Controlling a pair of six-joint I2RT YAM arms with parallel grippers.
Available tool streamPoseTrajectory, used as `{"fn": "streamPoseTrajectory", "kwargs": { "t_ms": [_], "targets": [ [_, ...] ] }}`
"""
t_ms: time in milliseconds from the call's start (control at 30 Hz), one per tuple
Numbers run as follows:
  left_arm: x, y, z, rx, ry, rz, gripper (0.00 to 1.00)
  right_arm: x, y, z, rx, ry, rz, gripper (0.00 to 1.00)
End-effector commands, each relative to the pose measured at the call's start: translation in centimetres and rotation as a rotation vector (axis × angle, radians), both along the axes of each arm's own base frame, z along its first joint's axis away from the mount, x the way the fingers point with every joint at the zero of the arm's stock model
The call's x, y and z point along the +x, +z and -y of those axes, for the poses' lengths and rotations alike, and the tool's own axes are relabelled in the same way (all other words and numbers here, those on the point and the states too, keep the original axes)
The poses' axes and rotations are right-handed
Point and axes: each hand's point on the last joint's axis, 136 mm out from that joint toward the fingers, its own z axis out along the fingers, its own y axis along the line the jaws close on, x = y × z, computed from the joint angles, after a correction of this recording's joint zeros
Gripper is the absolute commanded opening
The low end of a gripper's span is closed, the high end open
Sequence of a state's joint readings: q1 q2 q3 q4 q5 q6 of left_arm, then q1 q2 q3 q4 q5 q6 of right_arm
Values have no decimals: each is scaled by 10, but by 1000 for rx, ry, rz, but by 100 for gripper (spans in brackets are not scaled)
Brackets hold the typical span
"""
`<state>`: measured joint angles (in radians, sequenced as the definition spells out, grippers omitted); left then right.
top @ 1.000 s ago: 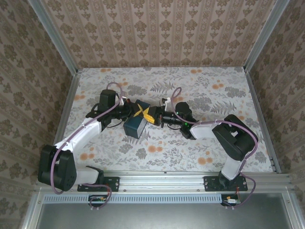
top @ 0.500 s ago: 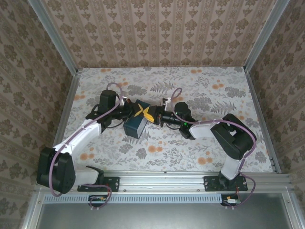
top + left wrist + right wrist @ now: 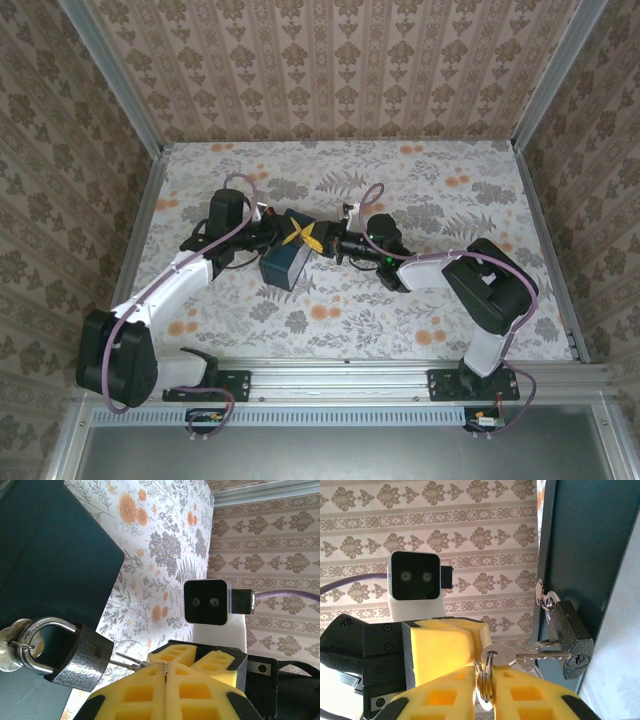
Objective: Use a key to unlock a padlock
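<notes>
Finds the key (image 3: 545, 655) level, pinched by its ring end in the narrow jaws of the right gripper (image 3: 487, 675), tip at the keyhole face of the padlock (image 3: 572, 630); cannot tell whether inserted. Sees that padlock hanging from a hasp (image 3: 540, 590) on the dark blue box (image 3: 590, 540). Shows the left gripper (image 3: 165, 672) just beside the padlock, jaws pressed shut on the key's head, above the floral table (image 3: 430, 190).

The box (image 3: 284, 265) sits near the middle of the desk (image 3: 430, 190). The padlock (image 3: 572, 637) hangs on its side wall, with the key (image 3: 540, 655) at the padlock's 9 o'clock in the right wrist view. The left gripper (image 3: 165, 666) and right gripper (image 3: 486, 671) meet there, at the box's 1 o'clock from above.
</notes>
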<state>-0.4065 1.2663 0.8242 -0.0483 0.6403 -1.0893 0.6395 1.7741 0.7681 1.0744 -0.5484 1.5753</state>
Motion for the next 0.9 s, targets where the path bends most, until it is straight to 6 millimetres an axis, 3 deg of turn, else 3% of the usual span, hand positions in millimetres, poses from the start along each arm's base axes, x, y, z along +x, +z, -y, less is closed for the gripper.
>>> {"fn": "streamPoseTrajectory", "kwargs": {
  "t_ms": [0, 200, 267, 333, 533, 733, 867],
  "targets": [
    [-1, 1, -1, -3, 14, 15, 0, 0, 19, -3, 50, -5, 56, 13],
    [-3, -1, 0, -6, 10, 5, 0, -2, 23, -6, 62, 6, 70, 0],
    [-3, -5, -2, 7, 11, -10, 1, -2, 19, -5, 52, 2, 63, 0],
    [-4, -7, -6, 29, 16, -16, 23, -3, 11, -3, 23, -1, 48, 0],
    [-3, -6, -24, 104, 30, -13, 42, -9, -16, 10, -94, 19, 27, 0],
    [-5, 1, -45, 322, -79, 82, 43, -25, -25, 40, -289, 66, 77, 0],
    [5, 17, -41, 513, -299, 306, 41, -42, -31, 59, -433, 190, 119, 0]
  ]
}}
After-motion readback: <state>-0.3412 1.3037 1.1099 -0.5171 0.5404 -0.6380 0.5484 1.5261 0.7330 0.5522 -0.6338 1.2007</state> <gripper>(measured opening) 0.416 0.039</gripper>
